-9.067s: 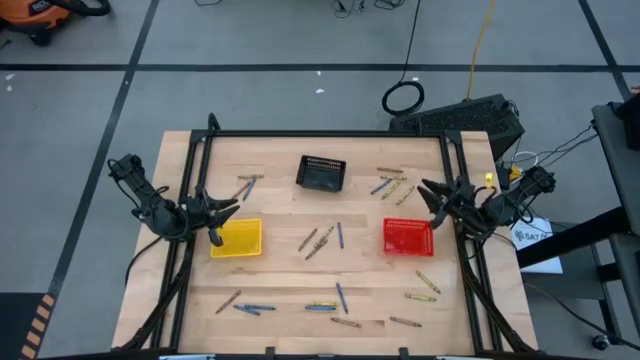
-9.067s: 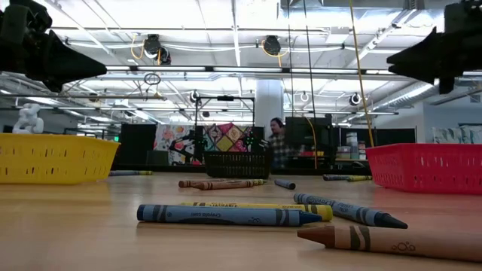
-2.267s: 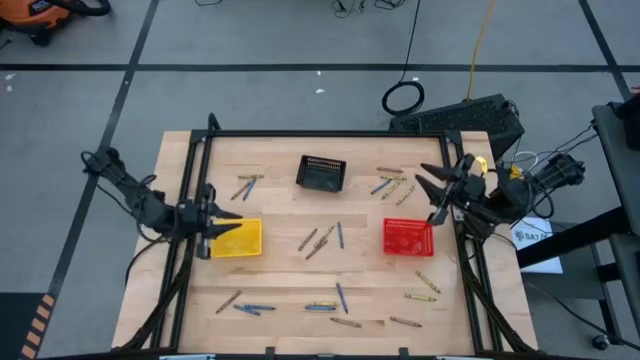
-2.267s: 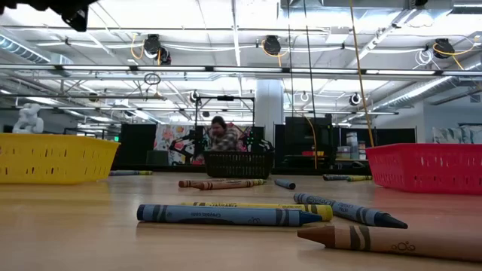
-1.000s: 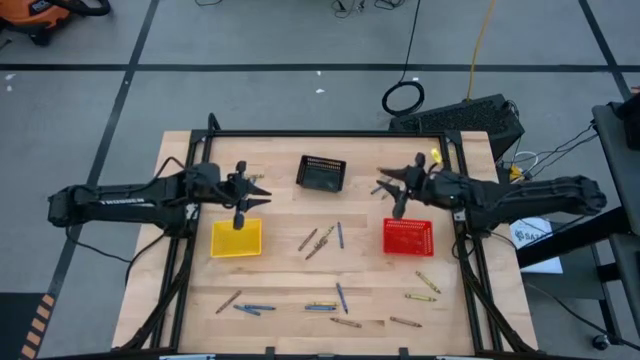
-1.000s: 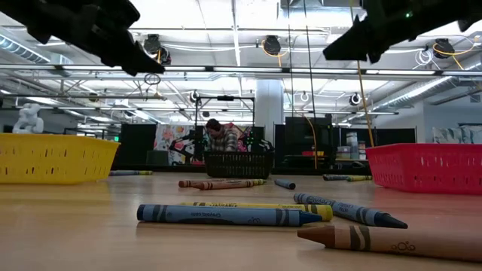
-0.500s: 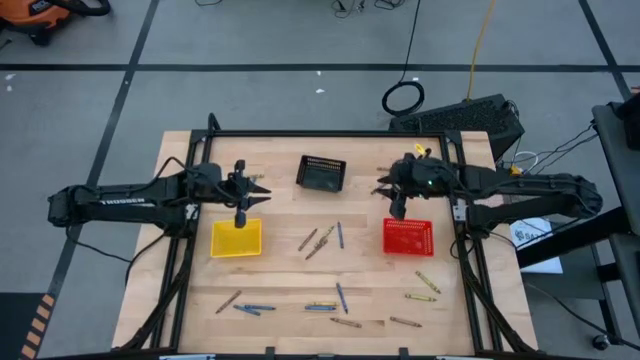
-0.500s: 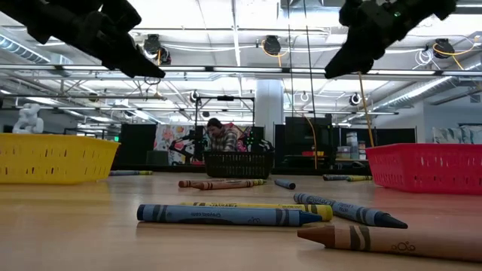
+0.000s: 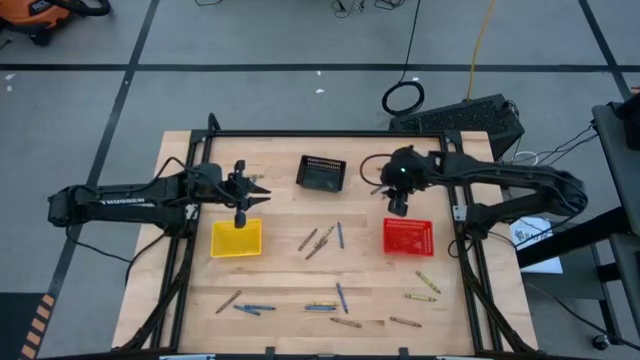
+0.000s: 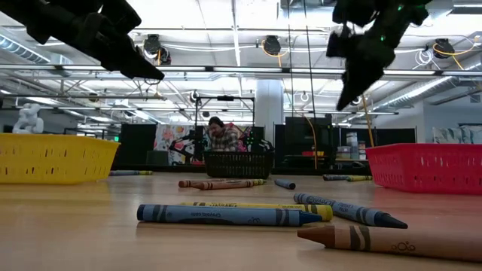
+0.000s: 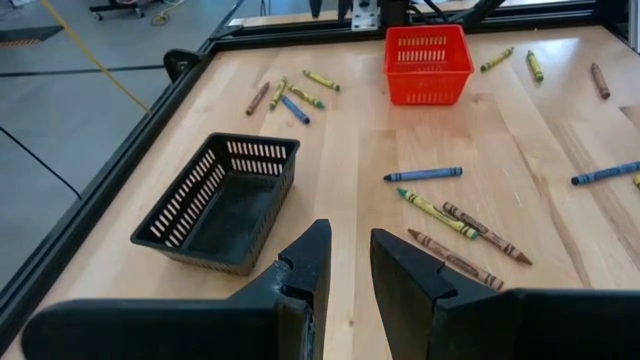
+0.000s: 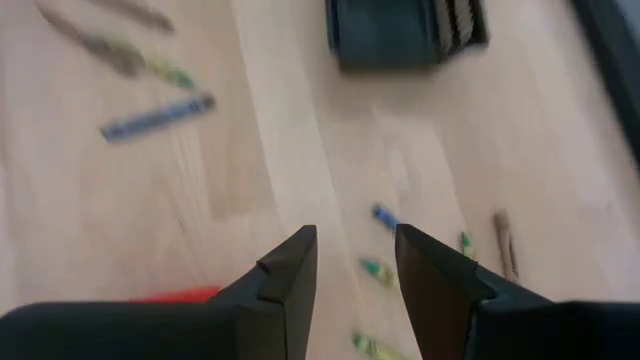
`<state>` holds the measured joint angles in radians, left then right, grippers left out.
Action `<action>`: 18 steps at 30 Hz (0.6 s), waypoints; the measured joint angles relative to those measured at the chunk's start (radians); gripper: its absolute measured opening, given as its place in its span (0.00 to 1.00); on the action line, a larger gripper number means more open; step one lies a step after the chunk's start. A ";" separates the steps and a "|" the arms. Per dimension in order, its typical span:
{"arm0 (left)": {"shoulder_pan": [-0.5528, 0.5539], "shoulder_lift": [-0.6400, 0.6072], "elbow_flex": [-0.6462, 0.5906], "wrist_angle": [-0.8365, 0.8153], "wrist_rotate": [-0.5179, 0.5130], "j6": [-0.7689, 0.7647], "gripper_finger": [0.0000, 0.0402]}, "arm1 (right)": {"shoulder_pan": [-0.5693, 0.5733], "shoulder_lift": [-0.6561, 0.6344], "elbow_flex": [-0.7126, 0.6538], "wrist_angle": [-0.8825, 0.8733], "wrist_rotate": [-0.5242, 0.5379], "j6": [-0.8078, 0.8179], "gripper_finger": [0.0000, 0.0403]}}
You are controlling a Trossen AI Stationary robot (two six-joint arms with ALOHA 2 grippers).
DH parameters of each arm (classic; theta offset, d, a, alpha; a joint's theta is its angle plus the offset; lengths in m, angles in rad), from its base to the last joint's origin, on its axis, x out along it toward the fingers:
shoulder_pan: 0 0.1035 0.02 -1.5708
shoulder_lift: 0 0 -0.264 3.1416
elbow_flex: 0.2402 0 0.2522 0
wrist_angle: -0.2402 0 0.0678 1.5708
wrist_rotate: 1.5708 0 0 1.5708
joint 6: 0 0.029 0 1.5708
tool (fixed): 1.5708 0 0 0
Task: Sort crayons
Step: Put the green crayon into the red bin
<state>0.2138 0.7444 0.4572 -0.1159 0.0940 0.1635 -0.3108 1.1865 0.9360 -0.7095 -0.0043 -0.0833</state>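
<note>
Both sets of jaws stand parted and hold nothing: the left gripper shows bare table between its fingers, and the right gripper has wood and some green-wrapped crayons on the table below showing through its gap. What has just changed is on the right. A second ago that arm reached in from the table's right edge with its fingers pointing across the table; now its wrist has swung round and tipped downward, so the right gripper hangs above the far right cluster of crayons, just beyond the red basket. The left gripper has not shifted in that second; it hovers over the yellow basket's far edge, with the black basket just ahead of its fingers. Nearest the right jaws, a blue crayon and some green-wrapped ones lie just ahead of the fingertips, not yet touched. Farther out from both jaws, a middle group lies between the yellow and red baskets, and more are scattered along the near edge of the table. No crayon shows in any basket, so I judge sorting has not begun; the right arm seems to be lining up a first pick.
</note>
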 joint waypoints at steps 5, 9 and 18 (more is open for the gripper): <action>0.000 0.000 0.000 0.001 0.000 0.000 0.20 | -0.064 0.084 0.000 -0.011 -0.053 -0.099 0.31; 0.000 0.000 -0.001 0.001 -0.001 0.000 0.20 | -0.107 0.141 0.000 -0.037 -0.052 -0.174 0.31; 0.000 0.000 -0.001 0.000 -0.001 0.000 0.20 | -0.182 0.251 0.000 -0.058 -0.052 -0.313 0.31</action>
<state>0.2138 0.7444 0.4564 -0.1158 0.0933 0.1638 -0.4929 1.4377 0.9360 -0.7677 -0.0563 -0.3961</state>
